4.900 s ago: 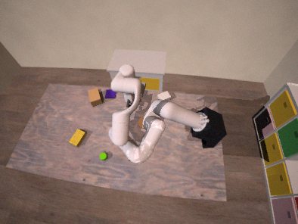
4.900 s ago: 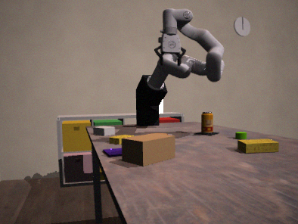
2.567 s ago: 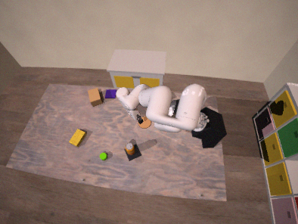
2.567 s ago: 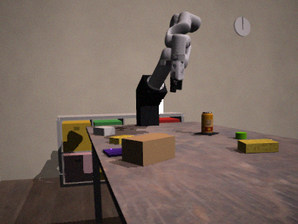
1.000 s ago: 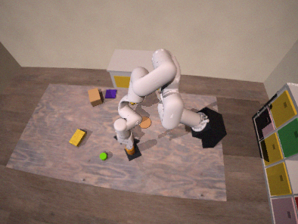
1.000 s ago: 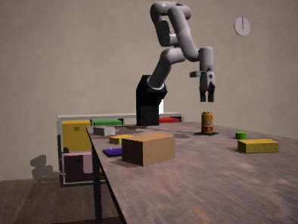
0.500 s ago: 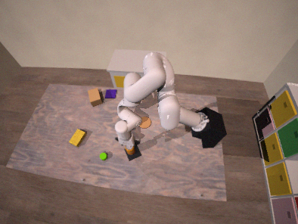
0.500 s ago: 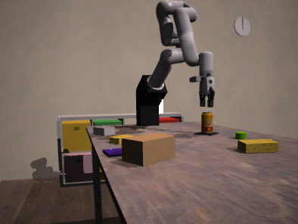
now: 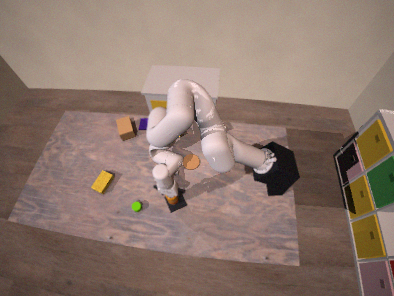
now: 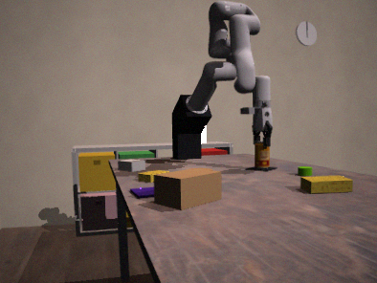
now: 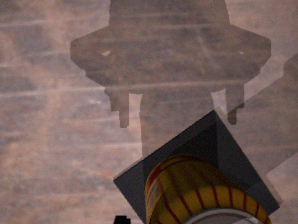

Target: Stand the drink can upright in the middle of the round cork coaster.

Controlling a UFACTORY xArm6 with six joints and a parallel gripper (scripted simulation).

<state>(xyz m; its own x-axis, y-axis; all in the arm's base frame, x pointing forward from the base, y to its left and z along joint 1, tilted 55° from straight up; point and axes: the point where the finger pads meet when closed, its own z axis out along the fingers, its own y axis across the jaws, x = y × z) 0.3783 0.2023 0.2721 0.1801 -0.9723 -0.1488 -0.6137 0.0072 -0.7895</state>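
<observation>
While fingers [image 10: 262, 134] gape (empty), can [image 10: 261, 155] upright

table top [image 9: 240, 230]: wood, visible grain, worn and mottled, matt
drink can [image 11: 200, 195]: metal, glossy printed wall in yellow and red stripes, bare silvery lid rim
square coaster [image 11: 220, 140] under can: dark, smooth, matt
round cork coaster [image 9: 191, 161]: tan cork, matt
arm [image 9: 215, 145]: pale plastic-looking shell, smooth, soft sheen
box [image 10: 188, 187]: brown, cardboard-like, matt
floor [image 9: 60, 260]: wood planks, matt
</observation>
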